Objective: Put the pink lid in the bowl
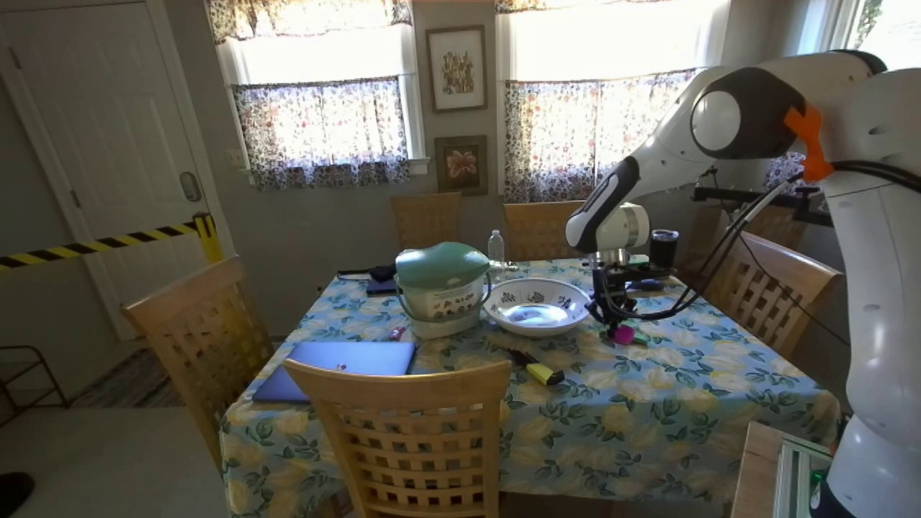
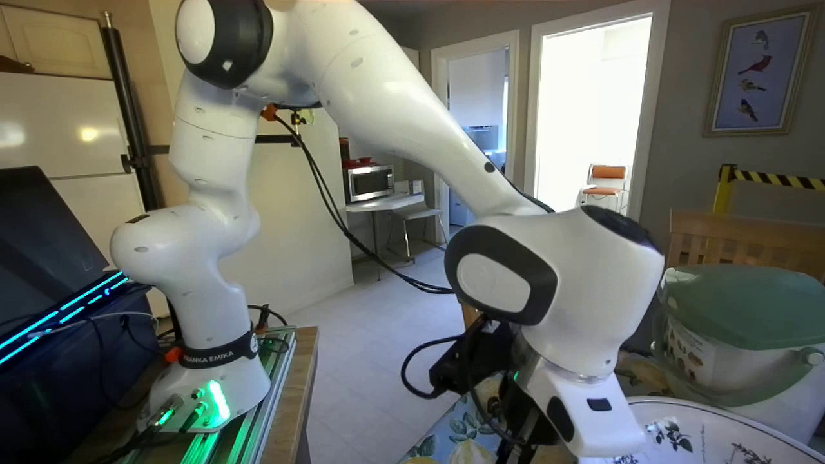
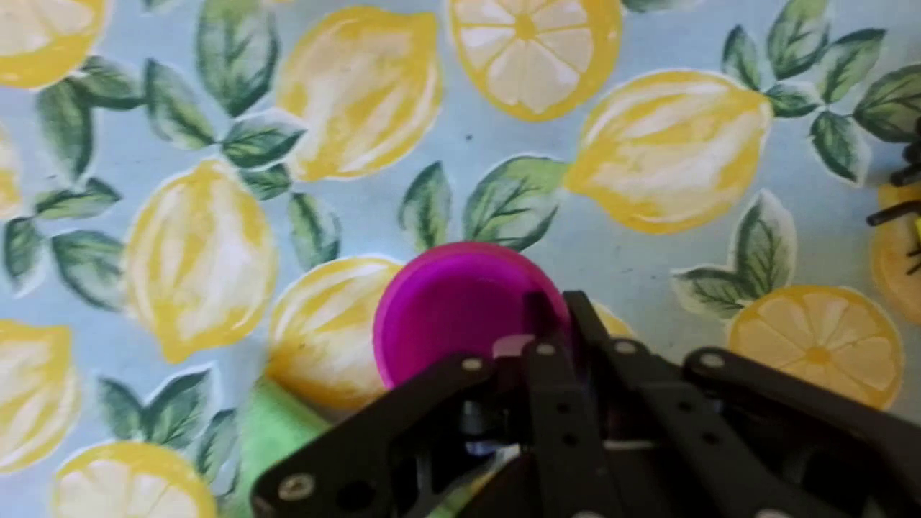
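The pink lid point(image 3: 446, 309) is a small magenta round cap, seen in the wrist view with its hollow side towards the camera. My gripper point(image 3: 554, 306) is shut on its right rim, one finger inside the cap and one outside. In an exterior view the lid point(image 1: 624, 335) hangs at the tips of my gripper point(image 1: 613, 329), low over the table; the exact gap cannot be told. The white bowl point(image 1: 536, 316) with dark plant drawings stands just left of the gripper there. Its rim also shows in an exterior view point(image 2: 702, 412), where the lid and fingertips are hidden.
A tall pot with a green lid point(image 1: 442, 288) stands beside the bowl. A yellow and black tool point(image 1: 540, 370) lies in front of it. A green item point(image 3: 277, 424) lies below the lid. A laptop point(image 1: 345, 358), bottle point(image 1: 496, 250) and dark tumbler point(image 1: 663, 250) are on the table.
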Controlling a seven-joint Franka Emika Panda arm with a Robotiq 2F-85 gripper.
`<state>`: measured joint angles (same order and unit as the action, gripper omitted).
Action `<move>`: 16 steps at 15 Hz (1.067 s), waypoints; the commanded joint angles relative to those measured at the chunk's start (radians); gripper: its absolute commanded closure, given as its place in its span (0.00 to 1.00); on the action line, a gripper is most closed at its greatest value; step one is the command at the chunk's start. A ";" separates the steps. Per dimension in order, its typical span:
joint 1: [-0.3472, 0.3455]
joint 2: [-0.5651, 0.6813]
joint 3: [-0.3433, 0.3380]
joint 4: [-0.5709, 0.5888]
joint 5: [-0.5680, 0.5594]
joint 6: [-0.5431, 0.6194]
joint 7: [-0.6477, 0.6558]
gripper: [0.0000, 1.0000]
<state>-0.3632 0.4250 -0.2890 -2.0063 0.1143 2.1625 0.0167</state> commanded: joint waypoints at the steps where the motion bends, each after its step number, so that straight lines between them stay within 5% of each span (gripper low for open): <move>1: 0.060 -0.129 -0.063 -0.025 -0.227 -0.032 0.036 0.98; 11: 0.189 -0.286 0.014 -0.023 -0.711 0.075 0.075 0.98; 13: 0.199 -0.280 0.044 -0.039 -0.716 0.161 0.039 0.98; 16: 0.199 -0.269 0.052 -0.016 -0.686 0.126 0.050 0.93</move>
<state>-0.1565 0.1563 -0.2437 -2.0239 -0.5714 2.2910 0.0681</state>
